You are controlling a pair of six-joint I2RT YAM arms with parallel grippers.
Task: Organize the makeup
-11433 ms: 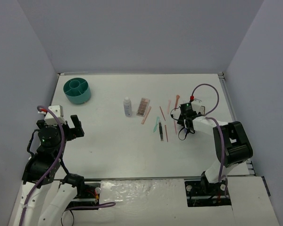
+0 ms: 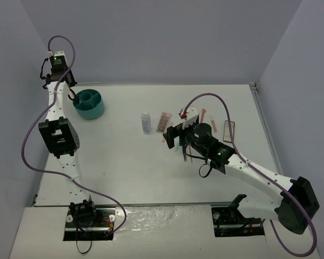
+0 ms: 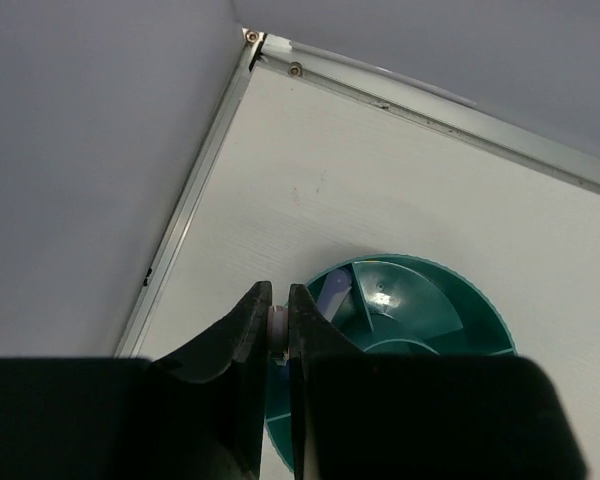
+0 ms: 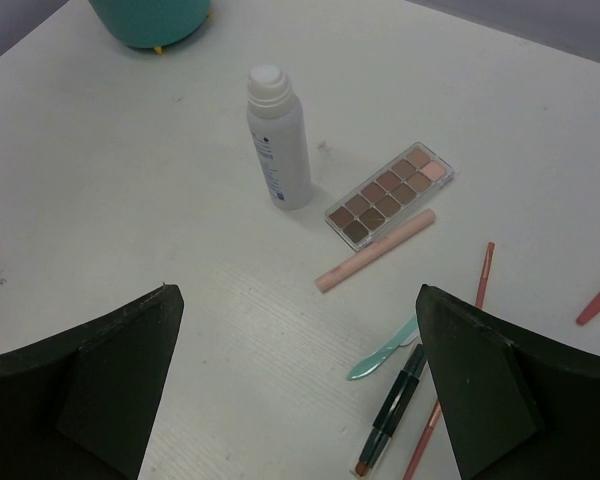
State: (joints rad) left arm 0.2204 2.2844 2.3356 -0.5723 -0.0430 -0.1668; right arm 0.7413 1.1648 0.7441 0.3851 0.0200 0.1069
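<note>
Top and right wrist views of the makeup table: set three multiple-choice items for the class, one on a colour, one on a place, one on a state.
1. The divided tub is: A pink; B teal; C black.
2. The white bottle is: A upright beside the palette; B inside the tub; C lying on the palette.
3. The right tool is: A shut on the bottle; B shut on the palette; C open.
Answers: 1 B, its walls are teal; 2 A, it stands cap-up next to the palette; 3 C, its fingers stand wide apart, nothing between them.
</note>
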